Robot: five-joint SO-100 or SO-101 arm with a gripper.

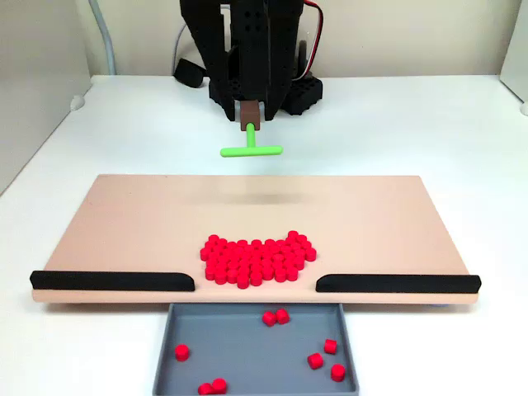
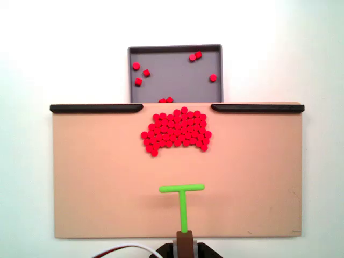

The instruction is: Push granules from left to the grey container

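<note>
A heap of red granules [image 1: 257, 260] [image 2: 176, 131] lies on the tan board [image 1: 124, 223] [image 2: 91, 177], just before the gap between two black strips. Beyond that gap sits the grey container [image 1: 247, 346] [image 2: 172, 75], holding several loose granules. My gripper [image 1: 250, 111] [image 2: 185, 247] is shut on the brown base of a green T-shaped pusher [image 1: 251, 150] [image 2: 181, 188]. In both fixed views the pusher's crossbar hangs above the board on the arm's side of the heap, well apart from it, casting a faint shadow on the board.
Black strips [image 1: 113, 280] [image 1: 398, 283] line the board's edge on both sides of the gap. The black arm base [image 1: 256, 49] stands behind the board on a white table. A grey wall panel [image 1: 33, 82] rises at the left.
</note>
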